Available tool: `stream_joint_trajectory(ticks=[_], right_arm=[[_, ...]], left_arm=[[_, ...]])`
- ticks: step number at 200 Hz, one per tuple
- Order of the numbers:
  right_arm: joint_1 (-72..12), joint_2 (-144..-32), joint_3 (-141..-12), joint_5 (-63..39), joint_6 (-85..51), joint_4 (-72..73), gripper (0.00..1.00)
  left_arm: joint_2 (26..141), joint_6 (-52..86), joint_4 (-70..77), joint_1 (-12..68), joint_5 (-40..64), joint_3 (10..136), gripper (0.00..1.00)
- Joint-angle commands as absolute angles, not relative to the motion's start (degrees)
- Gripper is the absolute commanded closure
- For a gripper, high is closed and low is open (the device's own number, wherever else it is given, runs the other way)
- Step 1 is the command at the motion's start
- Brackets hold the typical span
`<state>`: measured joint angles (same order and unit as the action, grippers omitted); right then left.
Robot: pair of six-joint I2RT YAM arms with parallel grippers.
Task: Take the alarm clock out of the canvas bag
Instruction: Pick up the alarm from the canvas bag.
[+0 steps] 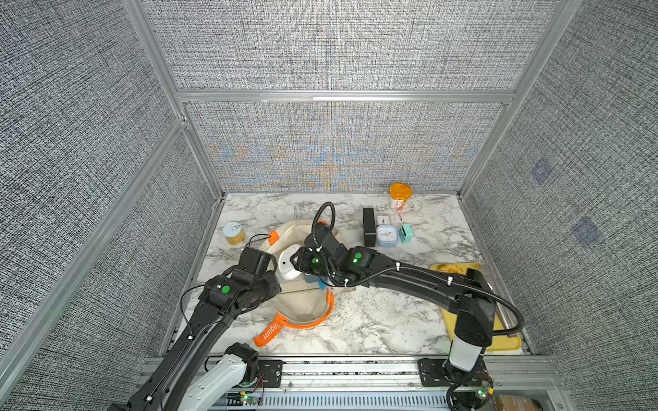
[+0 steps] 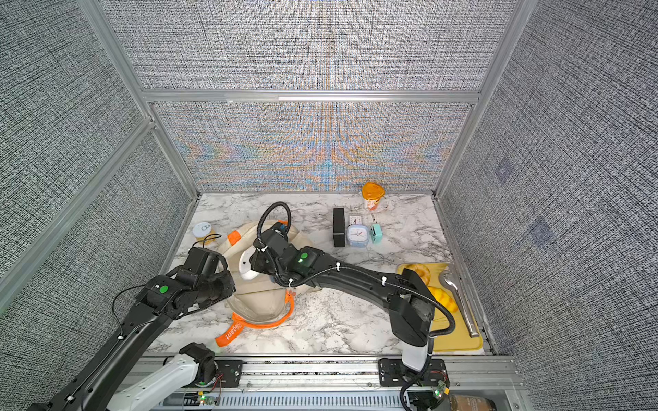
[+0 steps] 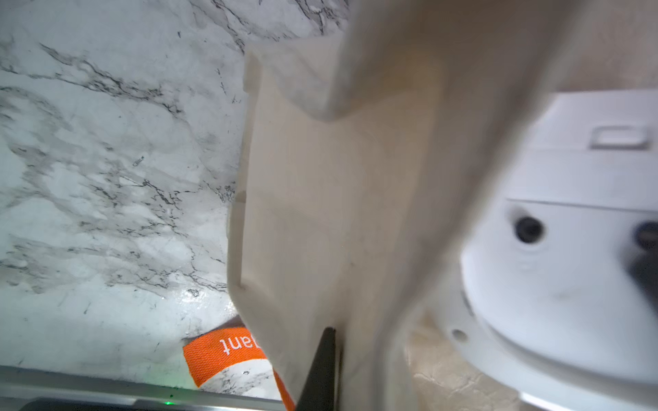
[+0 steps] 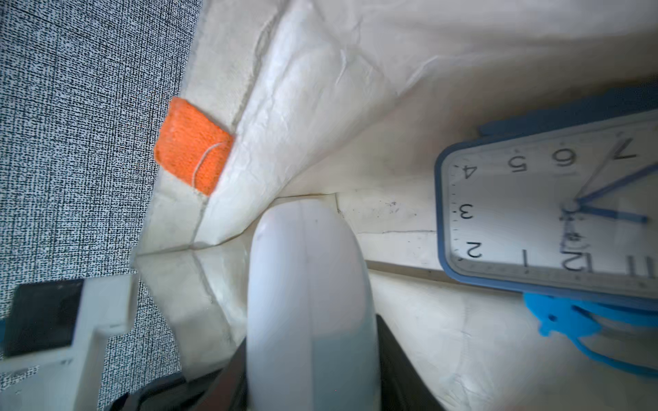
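Observation:
The cream canvas bag with orange straps lies on the marble table, its mouth held open. My left gripper is shut on the fabric of the bag's rim. A white round alarm clock sits at the bag's mouth. My right gripper is shut on it, with a dark finger on each side of its white body. A second, blue-framed square clock lies inside the bag.
Back right stand a black box, a small white clock, a light-blue clock, a teal clock and an orange-lidded cup. A tin stands back left. A yellow tray lies at the right edge.

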<state>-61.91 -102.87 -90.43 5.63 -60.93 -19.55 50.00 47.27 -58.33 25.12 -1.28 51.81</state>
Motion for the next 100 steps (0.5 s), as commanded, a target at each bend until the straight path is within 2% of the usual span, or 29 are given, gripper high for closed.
stream_joint_trajectory(ticks=[1, 44, 100], right_arm=[[-61.74, -100.07, -91.34, 8.91, -55.19, -26.21, 0.58], [-60.2, -91.62, -92.92, 13.9, -48.97, -35.1, 0.58], [-51.29, -78.45, -90.73, 17.61, -45.63, -49.53, 0.57]], left_arm=[[49.72, 46.0, -56.89, 25.13, 0.68, 51.68, 1.0], [49.91, 44.78, -56.07, 25.11, -0.12, 52.77, 1.0], [50.77, 44.15, -54.25, 25.0, -1.79, 53.62, 1.0]])
